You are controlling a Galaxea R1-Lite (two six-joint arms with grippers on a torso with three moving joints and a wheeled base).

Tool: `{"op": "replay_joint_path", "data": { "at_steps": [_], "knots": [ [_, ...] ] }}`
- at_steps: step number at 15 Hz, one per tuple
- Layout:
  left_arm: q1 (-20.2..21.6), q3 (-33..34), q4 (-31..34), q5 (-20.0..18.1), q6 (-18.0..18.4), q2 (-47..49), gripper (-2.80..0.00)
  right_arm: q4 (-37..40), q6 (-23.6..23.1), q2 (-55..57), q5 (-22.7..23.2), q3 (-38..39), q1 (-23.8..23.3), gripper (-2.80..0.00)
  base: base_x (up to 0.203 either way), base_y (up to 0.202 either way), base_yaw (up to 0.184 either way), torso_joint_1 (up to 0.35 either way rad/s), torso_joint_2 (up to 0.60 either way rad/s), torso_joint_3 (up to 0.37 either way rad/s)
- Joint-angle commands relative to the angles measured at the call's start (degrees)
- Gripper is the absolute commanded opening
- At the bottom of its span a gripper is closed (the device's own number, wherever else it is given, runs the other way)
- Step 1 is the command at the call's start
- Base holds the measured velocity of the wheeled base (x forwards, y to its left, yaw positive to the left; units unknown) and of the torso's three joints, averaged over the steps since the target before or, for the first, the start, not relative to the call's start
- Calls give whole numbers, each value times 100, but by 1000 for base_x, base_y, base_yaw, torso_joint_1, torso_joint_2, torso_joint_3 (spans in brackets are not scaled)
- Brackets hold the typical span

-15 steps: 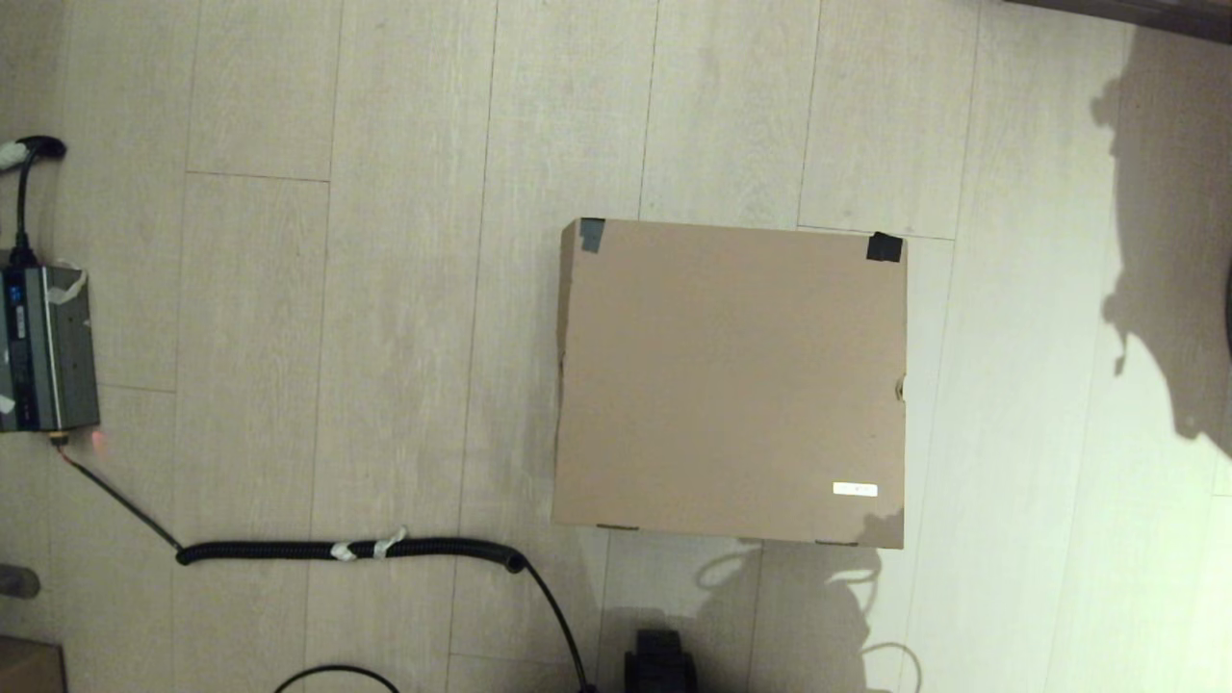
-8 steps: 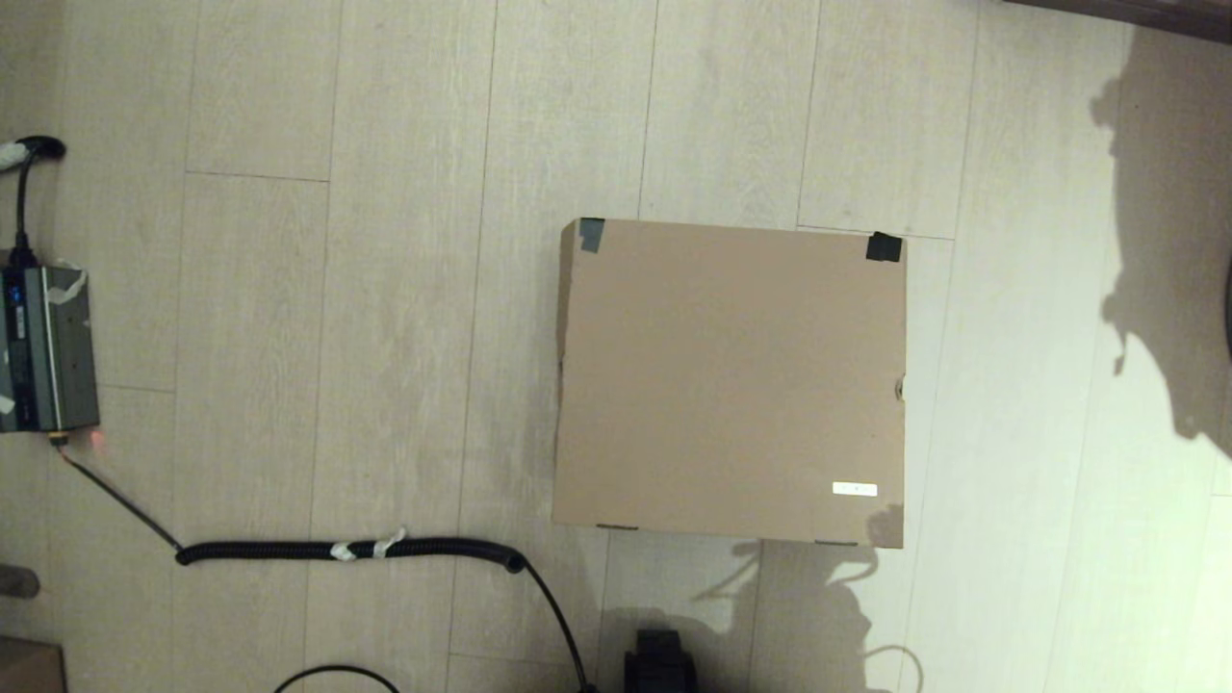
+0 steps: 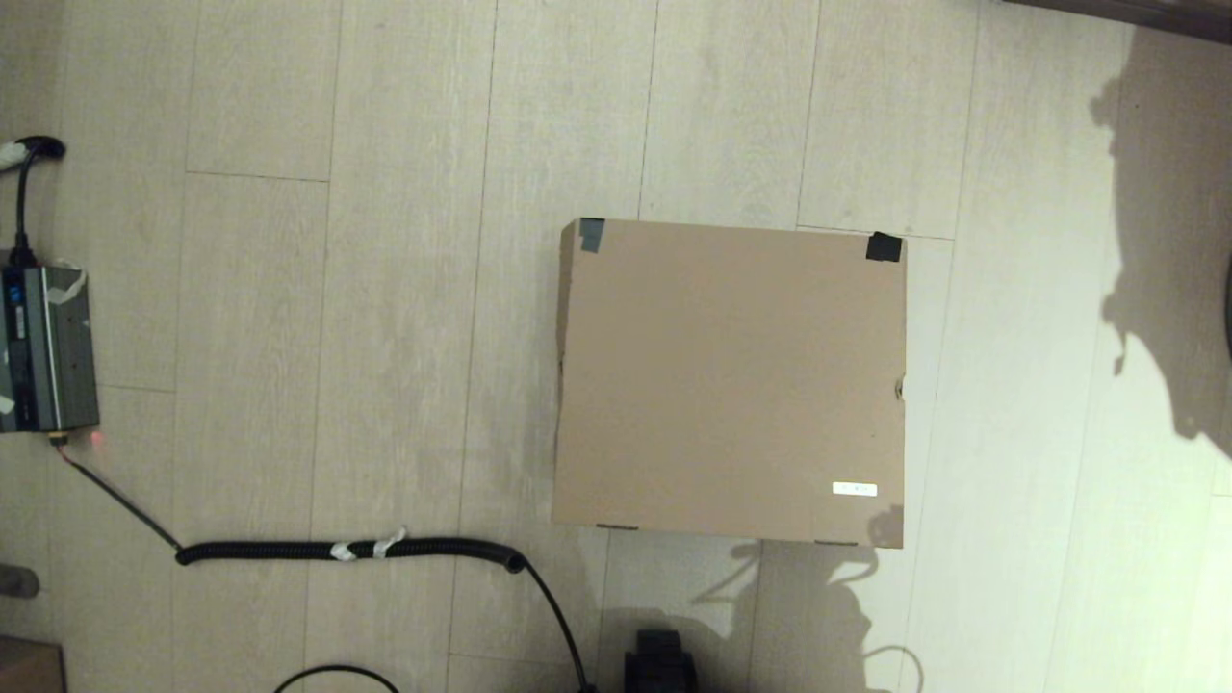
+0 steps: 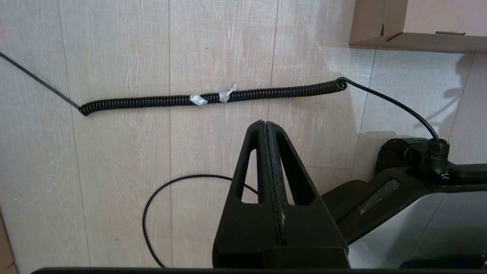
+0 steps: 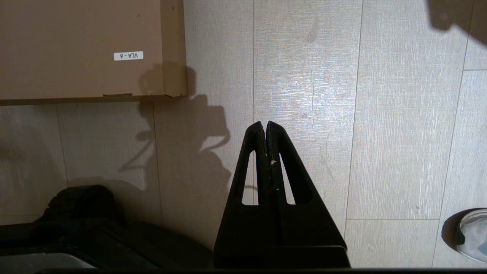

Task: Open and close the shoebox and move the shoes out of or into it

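The shoebox (image 3: 731, 385) is a large brown cardboard box on the floor with its lid down flat, black tape on the two far lid corners and a small white label (image 3: 855, 489) near its front right corner. The shoes are hidden. Neither gripper shows in the head view. My left gripper (image 4: 265, 122) is shut and empty, hanging over the floor near the coiled cable, with the box's front left corner (image 4: 380, 23) beyond it. My right gripper (image 5: 264, 123) is shut and empty, over bare floor off the box's front right corner (image 5: 173, 49).
A black coiled cable (image 3: 351, 550) lies across the floor left of the box and runs to a grey power unit (image 3: 46, 348) at the far left. The robot's dark base (image 3: 659, 664) sits just before the box. A round pale object (image 5: 471, 235) lies on the floor at right.
Only the arm shadows on the floor in front of the box have shifted slightly. The box has not moved.
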Motion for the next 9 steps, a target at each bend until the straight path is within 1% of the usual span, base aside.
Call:
{"op": "replay_joint_path", "data": {
  "at_steps": [1,9],
  "knots": [
    [2,0,1,2,-4,22,-280,-4,10,16,-3,79,1,-280,0,0,0,0,0,0],
    [2,0,1,2,-5,22,-280,-13,1,16,6,79,1,-280,0,0,0,0,0,0]
  ]
}}
